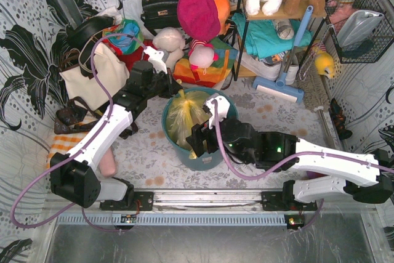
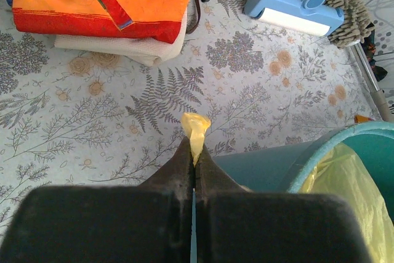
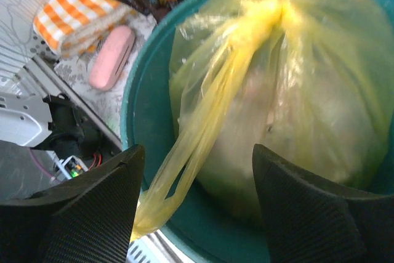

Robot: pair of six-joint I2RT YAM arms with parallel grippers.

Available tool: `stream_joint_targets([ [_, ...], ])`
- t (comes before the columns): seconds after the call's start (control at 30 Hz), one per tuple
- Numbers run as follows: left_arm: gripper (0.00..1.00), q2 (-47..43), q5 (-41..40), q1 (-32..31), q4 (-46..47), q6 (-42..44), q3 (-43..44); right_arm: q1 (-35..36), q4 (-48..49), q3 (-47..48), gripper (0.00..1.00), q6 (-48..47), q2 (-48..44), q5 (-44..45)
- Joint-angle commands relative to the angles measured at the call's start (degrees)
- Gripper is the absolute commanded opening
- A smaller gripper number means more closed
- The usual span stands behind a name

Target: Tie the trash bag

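Two arms are reached in toward the desk's middle. The left end effector (image 2: 194, 152) is clamped shut on a twisted yellow tail of the trash bag (image 1: 184, 115), held just beside the far rim of the teal bin (image 1: 209, 159). The right end effector (image 3: 196, 152) is angled at the bin's near side, jaws apart. A loose bag strand is seen hanging between them, ungripped. The bag is seated inside the bin, neck gathered into a bunch, with pale contents dimly seen through the plastic.
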Motion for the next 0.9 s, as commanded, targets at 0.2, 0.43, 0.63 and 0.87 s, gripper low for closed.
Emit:
stream_joint_targets([
  [0.2, 0.00, -0.3, 1.9, -0.1, 1.8, 0.1, 1.9, -3.5, -4.6, 0.5, 0.51, 16.7, 3.1, -8.9],
  [0.43, 0.00, -0.1, 1.7, -0.1, 2.0, 0.2, 2.1, -5.2, 0.3, 0.9, 0.00, 14.7, 3.3, -10.9],
  [0.63, 0.00, 0.1, -3.5, 0.0, 1.5, 2.2, 7.7, -5.4, 9.7, 0.3, 0.00, 9.6, -0.8, -9.8],
  [0.87, 0.00, 2.6, -5.9, 0.0, -2.3, 4.4, 20.5, -5.4, 15.4, 3.7, 0.00, 5.6, -4.3, -19.7],
])
